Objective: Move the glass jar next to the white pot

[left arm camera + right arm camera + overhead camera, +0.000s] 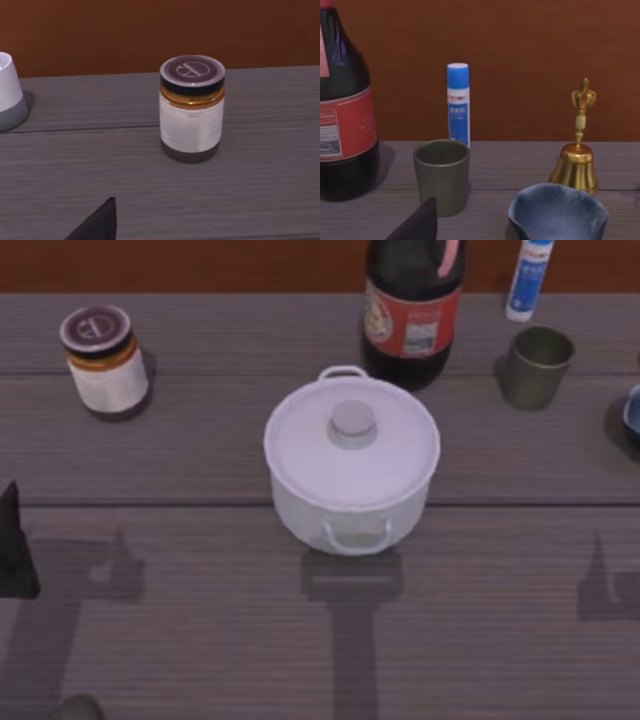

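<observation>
My left gripper (15, 545) shows only as a dark tip at the table's left edge, well to the left of the white pot (351, 465) and nearer the front than the glass jar (103, 360); I cannot tell how its fingers stand. The glass jar stands upright on the grey table (180, 640), far to the left of the pot and a little behind it, well apart from it, with its maroon lid on and nothing touching it. In my left wrist view the jar sits squarely ahead, free of my fingers.

The pot holds the middle of the table, lid on, grey knob up, 2 loop handles at front and back. Just behind it and slightly right stands a tall dark bottle (412, 310) with a red label. Right of the pot and behind it sits an olive-green cup (536, 365), with a blue-and-white tube (528, 278) behind that. Farther right lie a blue bowl (559, 212) and a gold bell (577, 160).

My right gripper (417, 225) appears only as a dark tip in its wrist view; its fingers I cannot tell.
</observation>
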